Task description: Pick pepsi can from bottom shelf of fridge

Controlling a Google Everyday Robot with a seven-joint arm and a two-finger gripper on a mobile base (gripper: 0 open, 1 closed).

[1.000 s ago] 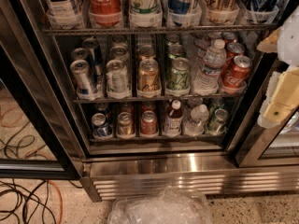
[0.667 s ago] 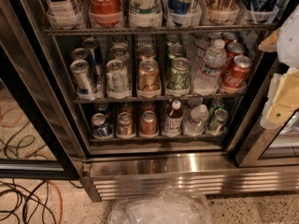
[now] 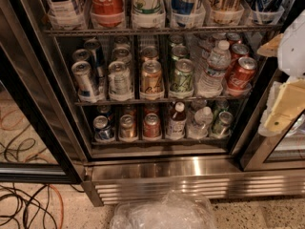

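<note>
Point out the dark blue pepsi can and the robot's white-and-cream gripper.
Dark blue pepsi can (image 3: 103, 130): camera view, its body.
White-and-cream gripper (image 3: 285, 82): camera view, right edge, its middle.

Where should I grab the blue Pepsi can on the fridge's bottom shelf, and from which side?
Grip the dark blue pepsi can around its upright round body, coming in from the front: the copper-brown can crowds its right, the wire rack above covers its top. The white gripper sits at the frame's right edge.
</note>
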